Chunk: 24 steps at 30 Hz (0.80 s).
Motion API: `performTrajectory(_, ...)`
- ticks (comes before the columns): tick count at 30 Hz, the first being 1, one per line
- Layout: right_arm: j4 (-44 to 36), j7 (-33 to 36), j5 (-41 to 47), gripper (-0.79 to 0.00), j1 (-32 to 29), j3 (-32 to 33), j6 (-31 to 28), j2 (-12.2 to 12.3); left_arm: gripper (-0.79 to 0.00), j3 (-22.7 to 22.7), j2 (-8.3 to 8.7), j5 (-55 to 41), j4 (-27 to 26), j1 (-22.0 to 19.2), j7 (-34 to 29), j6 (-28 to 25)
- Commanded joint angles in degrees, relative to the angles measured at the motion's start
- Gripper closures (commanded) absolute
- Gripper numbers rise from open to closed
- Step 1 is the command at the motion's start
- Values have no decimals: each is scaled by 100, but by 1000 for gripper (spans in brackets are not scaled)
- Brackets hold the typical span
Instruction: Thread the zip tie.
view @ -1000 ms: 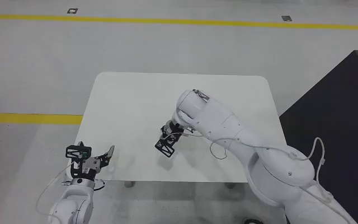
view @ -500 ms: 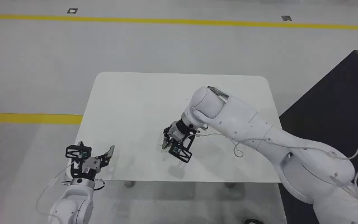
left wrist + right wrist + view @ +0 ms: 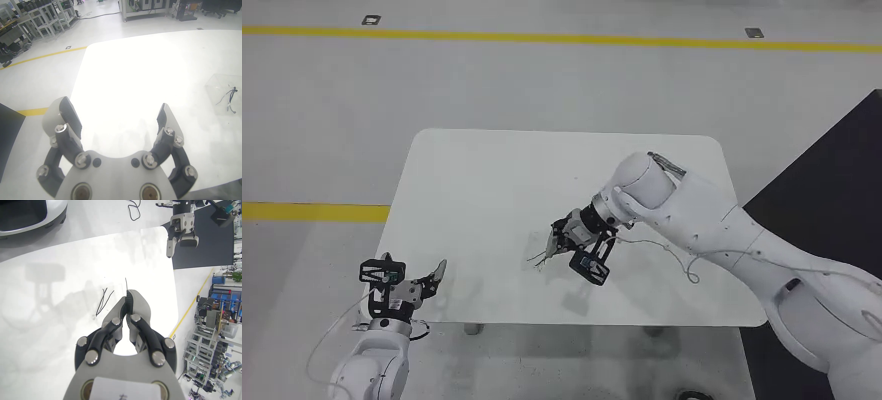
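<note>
- The right hand [image 3: 127,295] is pressed together, pinching a thin black zip tie [image 3: 126,283]. The tie's free end pokes straight out past the fingertips.
- This hand hangs over the near middle of the white counter [image 3: 492,180].
- A few loose black strands [image 3: 103,302] lie on the counter near the right hand's tips, apart from the pinched tie.
- The left hand [image 3: 115,110] is spread wide. It sits just off the counter's near left corner, well apart from the zip tie.

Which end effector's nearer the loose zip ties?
Right. Right end effector, shut on a zip tie, hovers beside the loose zip ties; left end effector off by the table corner.
</note>
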Motion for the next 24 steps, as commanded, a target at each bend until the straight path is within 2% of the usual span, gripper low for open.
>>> performTrajectory(1, 0, 2, 0, 0, 0, 0, 0, 0, -785, 0, 0, 0, 0, 0, 0, 0)
performTrajectory(3, -6, 38, 15, 0, -23, 7, 26, 1, -785, 0, 0, 0, 0, 0, 0, 0)
performTrajectory(5, -116, -25, 285, 0, -160, 118, 311, 13, -785, 0, 0, 0, 0, 0, 0, 0)
performTrajectory(8, 13, -534, 740, 0, -257, 428, 950, 113, -785, 0, 0, 0, 0, 0, 0, 0)
performTrajectory(11, 58, -1330, 1217, 0, -426, 758, 1539, 261, -785, 0, 0, 0, 0, 0, 0, 0)
performTrajectory(15, 97, -2308, 1589, 0, -616, 1106, 1880, 465, -785, 0, 0, 0, 0, 0, 0, 0)
performTrajectory(18, -117, -2549, 1572, 0, -695, 1201, 2018, 586, -785, 0, 0, 0, 0, 0, 0, 0)
performTrajectory(24, -906, -2549, 784, 0, -666, 939, 2353, 856, -785, 0, 0, 0, 0, 0, 0, 0)
